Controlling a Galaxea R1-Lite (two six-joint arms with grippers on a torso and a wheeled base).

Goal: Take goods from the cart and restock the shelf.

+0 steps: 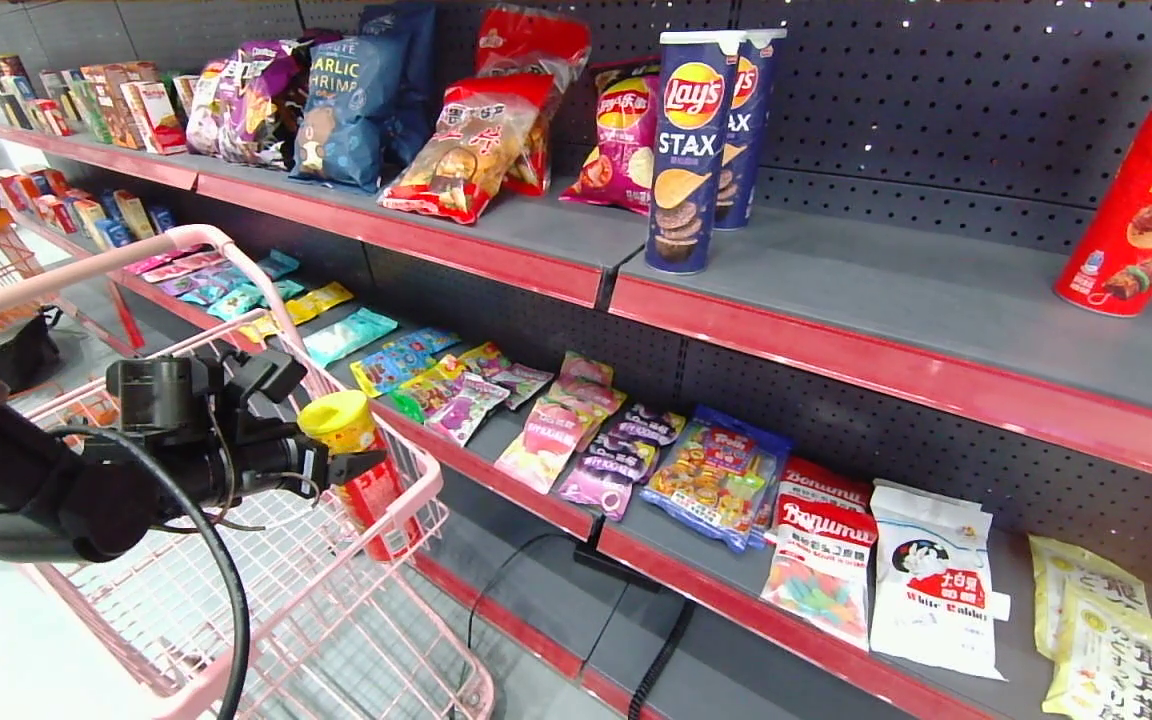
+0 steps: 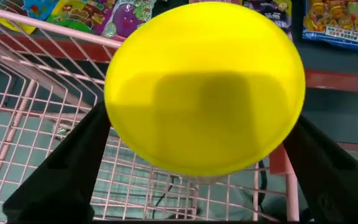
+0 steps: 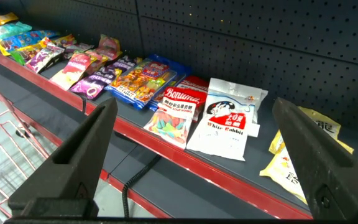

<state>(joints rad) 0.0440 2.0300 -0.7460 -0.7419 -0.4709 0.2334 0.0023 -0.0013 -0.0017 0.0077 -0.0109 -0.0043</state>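
Squarely inside left pincer (image 1: 334,448), yellow-lidded can (image 1: 351,432), above cart (image 1: 423,468)

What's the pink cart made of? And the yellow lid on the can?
Pink cart: looks like metal wire with a pink coating, judging by its thin grid of rods. Yellow lid: probably smooth plastic, evenly coloured with a soft sheen.

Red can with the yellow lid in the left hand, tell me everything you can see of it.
The red can is a tall tube with printed red sides and a round yellow lid, plastic by its look. It stands upright, not yet clamped just under the lid between the black fingers of the left hand. Its lower part sits inside the pink cart, behind the wire wall at a corner.
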